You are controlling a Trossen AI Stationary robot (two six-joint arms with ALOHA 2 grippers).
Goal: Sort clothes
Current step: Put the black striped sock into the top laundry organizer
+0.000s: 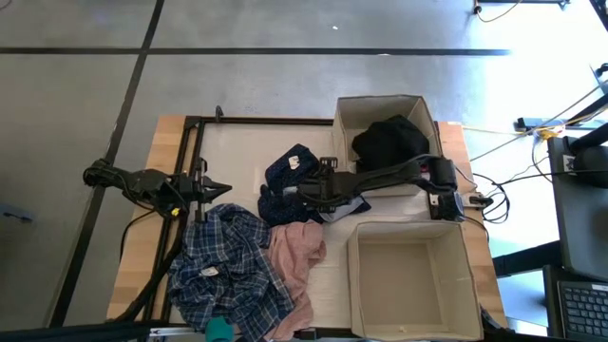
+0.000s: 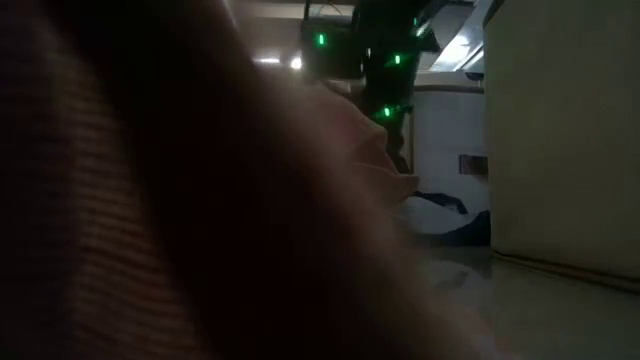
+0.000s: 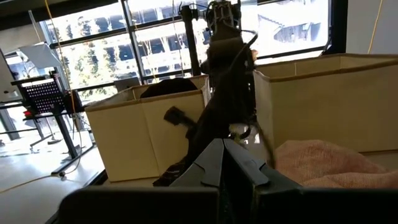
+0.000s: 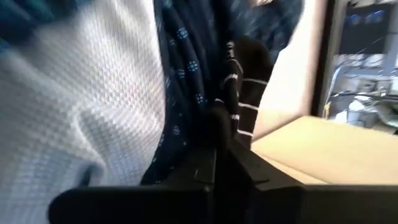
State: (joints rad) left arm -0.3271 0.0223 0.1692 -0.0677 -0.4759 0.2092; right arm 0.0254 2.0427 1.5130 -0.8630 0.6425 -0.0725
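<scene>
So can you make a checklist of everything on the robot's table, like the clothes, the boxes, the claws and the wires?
Surface: light wooden table, a dark frame along its left and far edges.
Job's things: black garment in the far box; navy garment mid-table; grey-blue piece; plaid shirt; pink garment; teal piece at the near edge.
Clutter: near box, nothing seen inside.
Grippers: right gripper shut on the navy garment; left gripper shut, holding nothing, beside the plaid shirt.
Cables: cables trail off the table's right side.
Surroundings: grey floor; keyboard at right.
</scene>
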